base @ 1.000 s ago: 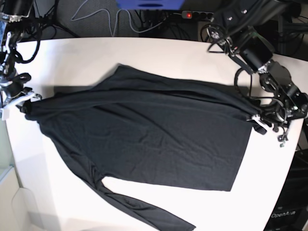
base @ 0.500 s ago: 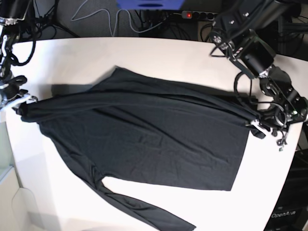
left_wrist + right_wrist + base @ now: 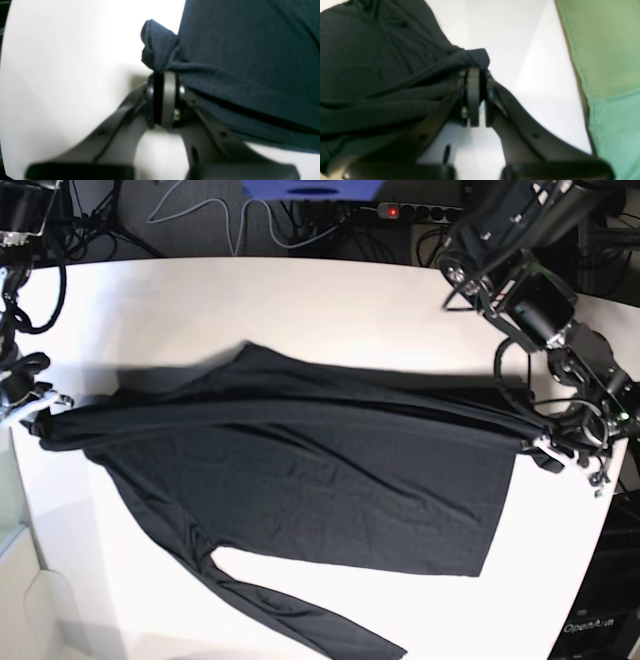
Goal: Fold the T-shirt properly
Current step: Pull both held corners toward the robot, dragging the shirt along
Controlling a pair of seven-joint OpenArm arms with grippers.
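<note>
White desk (image 3: 330, 290) fills your view, with the T-shirt (image 3: 300, 490) spread across its middle, one sleeve trailing toward the near edge. Your left gripper (image 3: 548, 452) and right gripper (image 3: 38, 416) each have jaws clamped on opposite ends of the shirt. Since a second ago both have drawn outward, pulling the held edge taut and straight, which should ready it for folding over.

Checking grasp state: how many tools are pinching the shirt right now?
2. The left tool is shut on a bunched corner of the shirt at the base view's right edge; the right tool is shut on the opposite corner, at its left edge.
</note>
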